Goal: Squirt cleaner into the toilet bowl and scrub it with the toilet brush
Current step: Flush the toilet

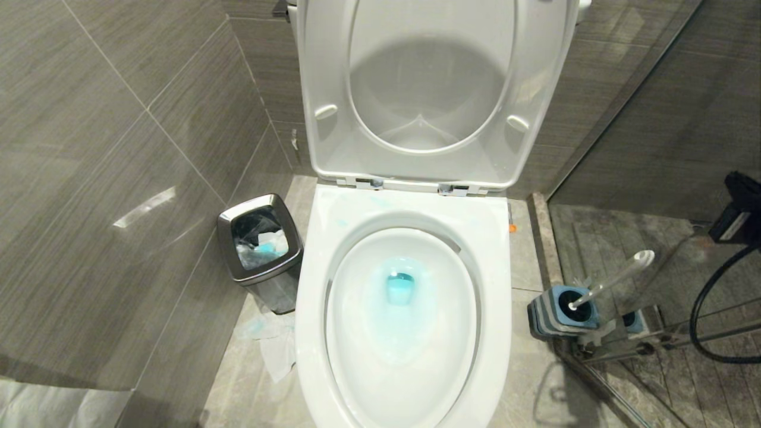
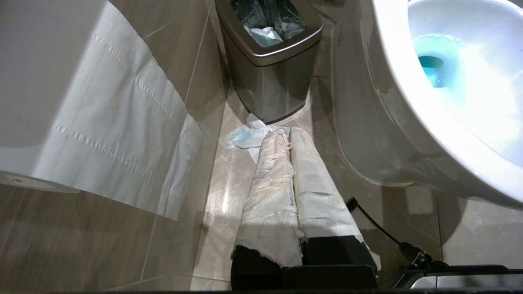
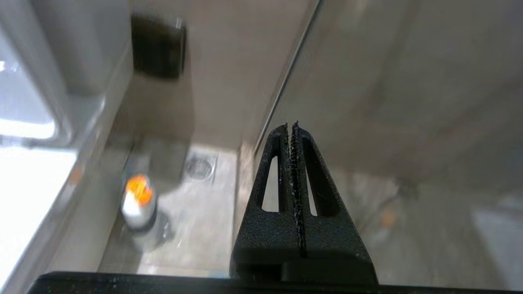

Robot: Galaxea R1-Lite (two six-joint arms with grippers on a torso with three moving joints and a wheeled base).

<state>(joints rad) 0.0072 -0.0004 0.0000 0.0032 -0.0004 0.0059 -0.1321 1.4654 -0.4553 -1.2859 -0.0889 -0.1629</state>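
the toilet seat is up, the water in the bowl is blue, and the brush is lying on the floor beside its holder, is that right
Not quite. In the head view the toilet brush stands in its holder, handle leaning, not lying on the floor. The seat is up and the toilet bowl water is blue.

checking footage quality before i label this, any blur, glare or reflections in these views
Head view: sharp; a glare streak on the left wall tiles, and the toilet brush has a fainter mirror image in the glass beside it. Left wrist view: sharp, the toilet bowl interior brightly washed out. Right wrist view: background smeared by blur, only the shut right gripper crisp.
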